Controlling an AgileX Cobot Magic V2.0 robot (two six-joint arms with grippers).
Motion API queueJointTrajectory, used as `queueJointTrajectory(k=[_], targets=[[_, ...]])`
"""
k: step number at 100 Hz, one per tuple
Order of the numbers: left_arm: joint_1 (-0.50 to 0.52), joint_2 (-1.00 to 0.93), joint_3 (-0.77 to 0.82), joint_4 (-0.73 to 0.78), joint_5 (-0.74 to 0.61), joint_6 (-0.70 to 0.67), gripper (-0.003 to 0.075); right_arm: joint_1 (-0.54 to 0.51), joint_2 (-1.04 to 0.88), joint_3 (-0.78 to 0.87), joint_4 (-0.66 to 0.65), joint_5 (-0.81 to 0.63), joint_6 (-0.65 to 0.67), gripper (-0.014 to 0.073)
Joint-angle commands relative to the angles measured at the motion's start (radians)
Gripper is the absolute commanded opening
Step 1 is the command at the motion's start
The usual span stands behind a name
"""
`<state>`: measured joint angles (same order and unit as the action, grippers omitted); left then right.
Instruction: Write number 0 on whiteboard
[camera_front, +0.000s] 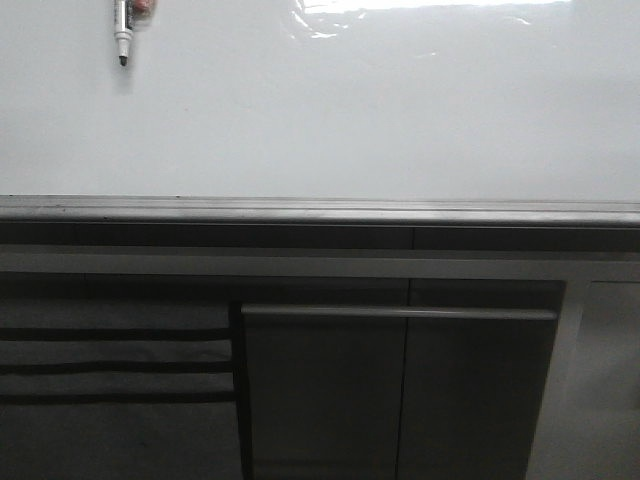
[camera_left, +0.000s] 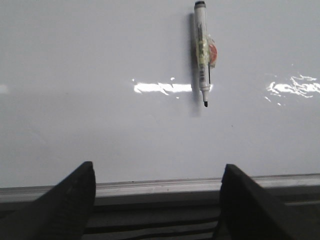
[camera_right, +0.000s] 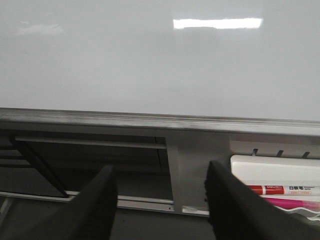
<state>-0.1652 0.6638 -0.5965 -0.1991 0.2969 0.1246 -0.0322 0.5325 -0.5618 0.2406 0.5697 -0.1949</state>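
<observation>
**Whiteboard blank, one marker stuck to it, both claws spread and empty**

Whiteboard (camera_front: 380, 110) surface fills the upper part of the front view, glossy white with a patch of glare at the top centre. No written 0 shows anywhere on it in any of the three views. One grey metal rail (camera_front: 320, 210) runs the full width along its lower edge, across the middle of the front frame.

Below the rail, dark grey cabinet panels (camera_front: 400, 390) take up the lower half of the front frame; three dark horizontal slots (camera_front: 115, 366) sit at the lower left.

One marker pen (camera_front: 123, 28) hangs on the board at the upper left of the front view, upright with its black tip pointing down. In the left wrist view it sits upper right of centre, with a reddish round piece (camera_left: 212, 52) at its side.

A white tray (camera_right: 277, 172) shows at the lower right of the right wrist view, just under the rail, with two pens in it: one red-labelled pen (camera_right: 285, 189) and one pink pen (camera_right: 295, 203) right below it.

The left gripper (camera_left: 157, 205) has its two dark fingers wide apart at the bottom of its view, nothing between them. The right gripper (camera_right: 160, 205) likewise stands spread, holding nothing.
</observation>
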Motion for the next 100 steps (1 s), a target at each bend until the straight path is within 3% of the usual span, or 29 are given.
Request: queueJointTrajectory(k=[1, 48, 84, 100], targets=[[-0.039, 0.087, -0.076, -0.015, -0.082, -0.004, 0.0493, -0.006, 0.010, -0.039, 0.006, -0.072, -0.014, 0.0362], [-0.144, 0.618, -0.426, -0.013, -0.147, -0.004, 0.0493, -0.006, 0.010, -0.039, 0.006, -0.072, -0.014, 0.0362], [-0.152, 0.851, -0.665, 0.045, -0.085, -0.004, 0.0490, -0.006, 0.010, -0.039, 0.006, -0.069, -0.014, 0.0362], [-0.152, 0.900, -0.713, 0.045, -0.070, -0.004, 0.0391, -0.006, 0.010, -0.039, 0.006, -0.067, -0.014, 0.0362]])
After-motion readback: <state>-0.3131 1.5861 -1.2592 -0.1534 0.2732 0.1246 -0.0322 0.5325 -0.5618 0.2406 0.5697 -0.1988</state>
